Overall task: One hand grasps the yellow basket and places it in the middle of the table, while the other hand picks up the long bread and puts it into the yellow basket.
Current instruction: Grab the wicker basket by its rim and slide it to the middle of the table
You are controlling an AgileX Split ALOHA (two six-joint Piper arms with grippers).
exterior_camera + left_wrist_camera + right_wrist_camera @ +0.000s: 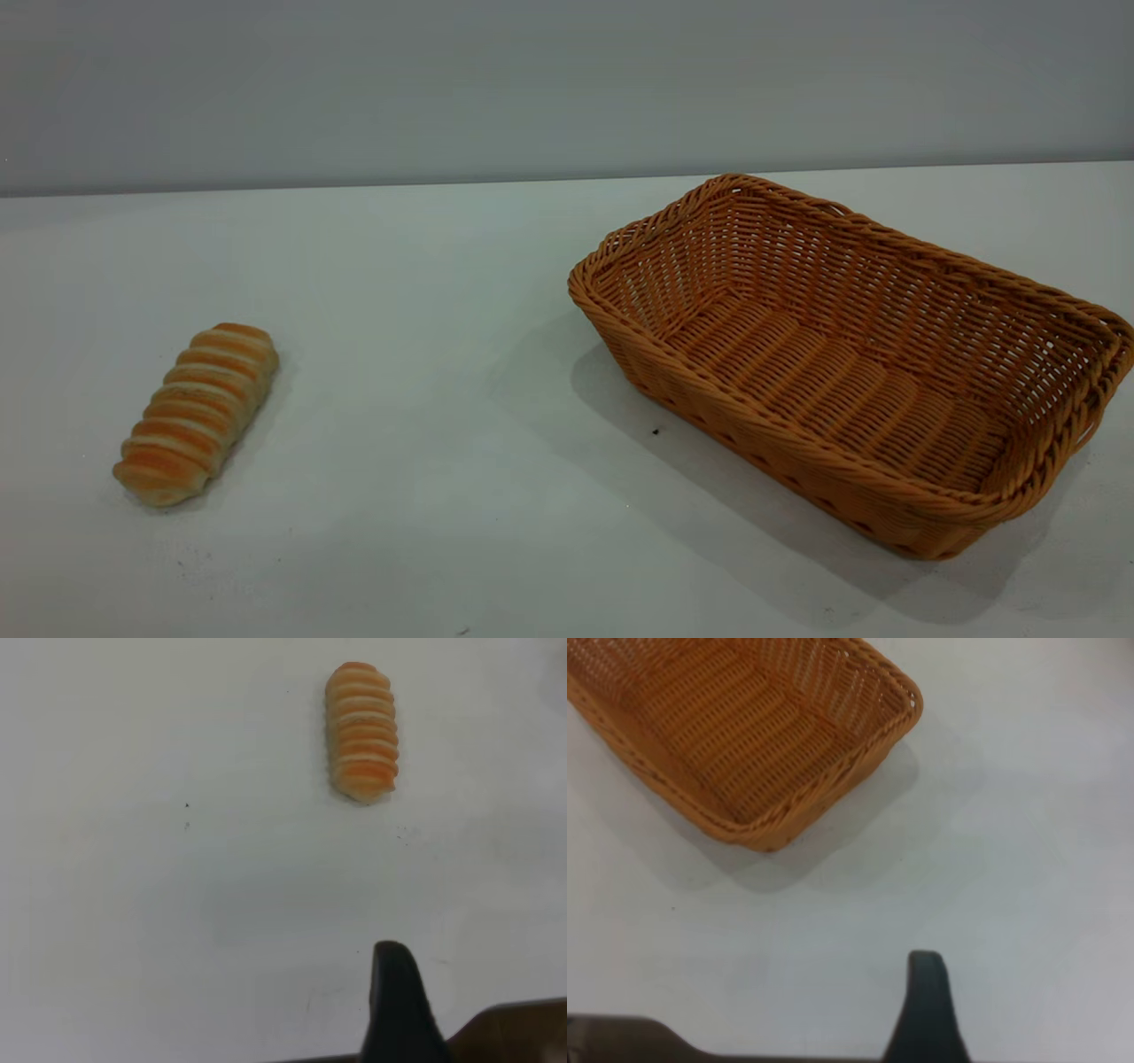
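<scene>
1. Lying on the white table (425,292), the long bread (197,413) rests at the exterior view's left side, its ridged length angled slightly, one tapered end toward the camera.
2. Well apart from it, at the right side of the same view, the yellow basket (850,363) stands upright and empty, turned at an angle so that one corner points toward the table's middle; its far right corner reaches the picture's edge.
3. A tiny dark speck (656,431) marks the table just beside the basket's near wall, inside the basket's shadow.
4. Neither arm shows in the exterior view.
5. The left wrist view looks down on the long bread (362,731), which lies alone on the bare table (177,904); one black fingertip of the left gripper (396,992) rises into the picture, clear of the bread and touching nothing visible.
6. Only that one finger shows, so whether the left jaws stand wide or narrow cannot be told.
7. The right wrist view takes in one end of the yellow basket (744,735) with its braided rim and woven floor; one dark fingertip of the right gripper (926,1001) shows over the table (1028,859), apart from the basket.
8. Whether the right jaws are wide or narrow cannot be told either.
</scene>
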